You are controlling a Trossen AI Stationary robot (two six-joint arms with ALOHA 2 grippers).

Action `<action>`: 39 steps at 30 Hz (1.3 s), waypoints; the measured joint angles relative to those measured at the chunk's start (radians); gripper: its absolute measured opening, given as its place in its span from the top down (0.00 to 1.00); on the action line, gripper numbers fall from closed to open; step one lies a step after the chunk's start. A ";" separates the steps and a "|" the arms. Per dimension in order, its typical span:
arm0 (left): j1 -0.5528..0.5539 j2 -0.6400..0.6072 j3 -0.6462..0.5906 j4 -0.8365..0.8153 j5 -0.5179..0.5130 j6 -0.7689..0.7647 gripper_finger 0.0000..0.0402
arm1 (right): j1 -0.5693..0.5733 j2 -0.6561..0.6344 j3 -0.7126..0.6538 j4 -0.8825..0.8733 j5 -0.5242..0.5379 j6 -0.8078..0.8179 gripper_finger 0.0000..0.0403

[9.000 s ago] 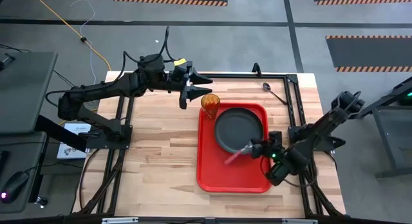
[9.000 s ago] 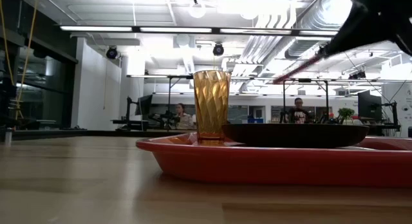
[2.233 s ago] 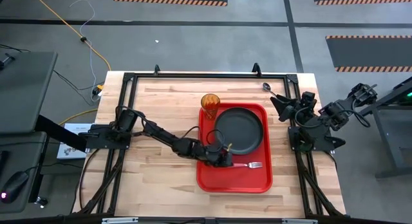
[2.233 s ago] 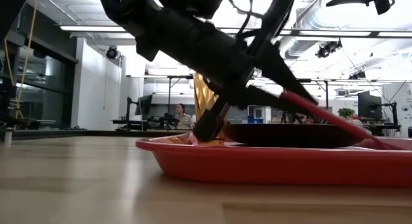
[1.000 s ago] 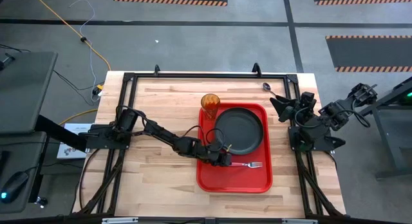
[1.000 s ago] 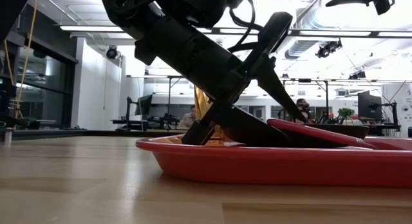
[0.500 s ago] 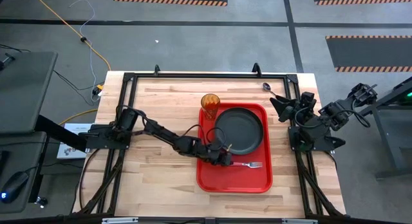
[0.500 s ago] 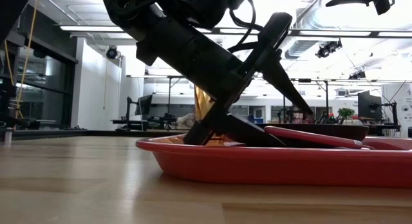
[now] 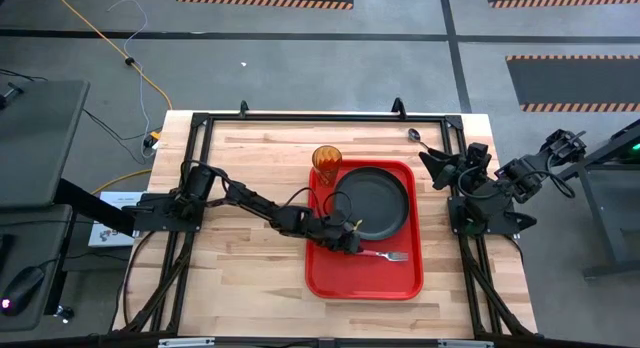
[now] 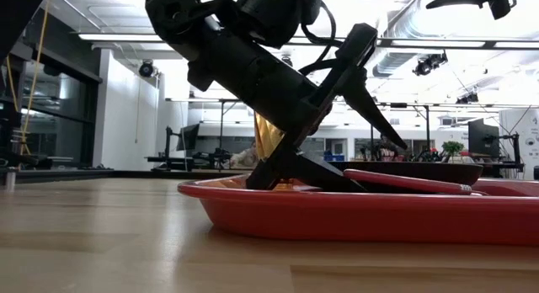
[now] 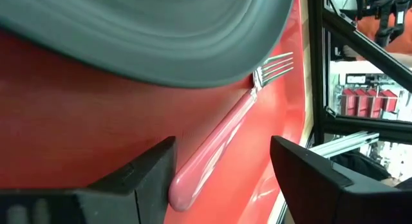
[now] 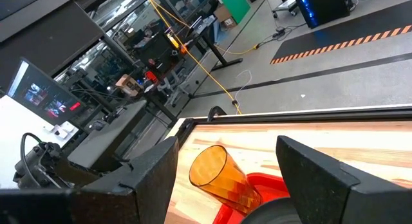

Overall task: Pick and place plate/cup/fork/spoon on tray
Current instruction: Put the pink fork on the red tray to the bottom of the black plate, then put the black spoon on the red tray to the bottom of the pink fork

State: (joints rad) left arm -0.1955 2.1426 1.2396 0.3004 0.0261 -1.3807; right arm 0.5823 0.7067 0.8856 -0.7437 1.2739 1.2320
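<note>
The red tray (image 9: 335, 273) lies mid-table and carries the dark plate (image 9: 371, 202) and the amber cup (image 9: 326, 160), which stands at its far left corner. The pink-handled fork (image 9: 385, 255) slants with its handle end raised off the tray floor just near of the plate, tines toward the table's right. My left gripper (image 9: 350, 246) is open low over the tray, its fingers on either side of the fork handle's free end (image 11: 187, 182). The spoon (image 9: 425, 143) lies on the wood at the far right. My right gripper (image 9: 440, 168) waits open beside it, high up. My left gripper stands open around the free end of the fork's handle (image 11: 193, 172), coming in slanting down from the table's left. One finger (image 11: 158, 169) is close against that end; I cannot tell whether it touches. The fork's tine end rests on the tray.
A black metal frame (image 9: 300, 118) runs along the table's far, left and right edges. Bare wood (image 9: 240, 278) lies left of and near the tray. People and desks show in the room beyond the table in the low view.
My left gripper has opened and let go of the fork. The handle, held slanting up a second ago, still slants up off the tray floor. The gripper has come down.
</note>
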 joint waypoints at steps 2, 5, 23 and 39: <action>-0.002 -0.002 0.000 -0.006 0.000 0.005 0.40 | 0.000 0.000 0.000 0.000 0.000 0.000 0.37; -0.008 -0.003 0.000 -0.025 -0.010 0.012 0.40 | 0.000 0.000 0.000 0.000 0.000 0.000 0.37; -0.006 -0.036 0.003 -0.197 -0.086 0.063 0.40 | 0.000 0.000 0.000 0.000 0.000 0.001 0.37; -0.014 -0.035 0.000 -0.162 -0.130 0.058 0.40 | 0.000 0.000 0.000 0.000 0.000 0.001 0.37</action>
State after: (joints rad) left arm -0.2090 2.1075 1.2392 0.1386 -0.1043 -1.3228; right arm 0.5823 0.7067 0.8856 -0.7433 1.2743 1.2332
